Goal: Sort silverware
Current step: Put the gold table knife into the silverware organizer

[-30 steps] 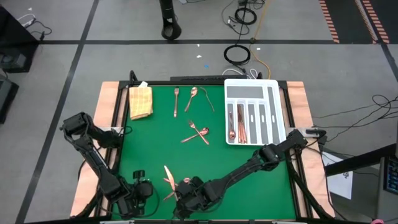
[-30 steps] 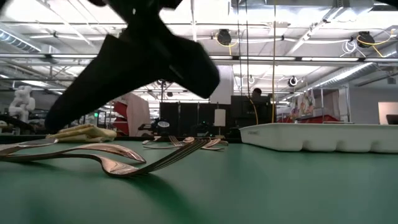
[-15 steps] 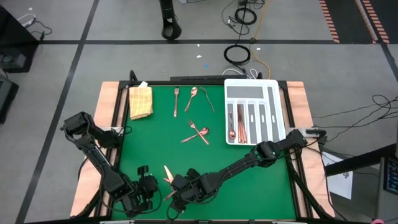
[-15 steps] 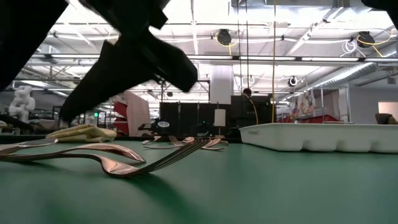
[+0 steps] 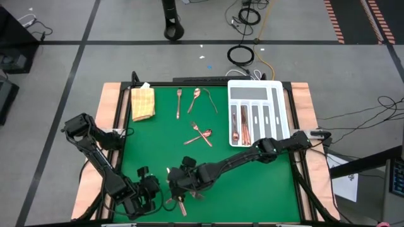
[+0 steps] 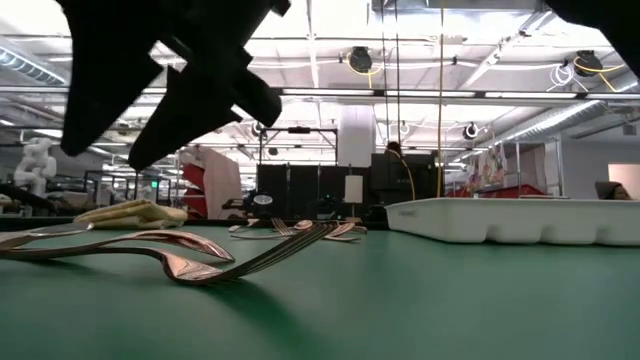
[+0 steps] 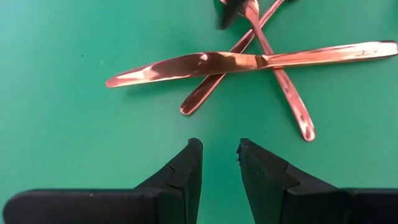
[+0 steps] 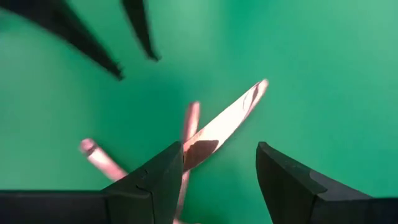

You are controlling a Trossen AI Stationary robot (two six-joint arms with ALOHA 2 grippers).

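Near the table's front edge lies a small pile of copper silverware (image 5: 170,178): a knife (image 7: 205,62) resting across two crossed handles (image 7: 286,93) on the green mat. My left gripper (image 7: 219,146) stands open just short of the pile with nothing between its fingers. My right gripper (image 8: 221,149) hovers open above the knife's blade (image 8: 233,115), and I cannot see it touching. More silverware lies at the far middle (image 5: 194,98) and the centre (image 5: 201,135). Some pieces lie in the white divided tray (image 5: 278,110).
A tan woven cloth (image 5: 142,103) lies at the far left corner of the mat. The tray stands at the far right. Both arms crowd the near left part of the table (image 5: 126,189), and the two grippers are close to each other over the pile.
My right gripper has swung toward the table's far edge and a little toward the left edge, rolling as it went. It now stands over the pile beside my left gripper. Its fingers have stayed open.
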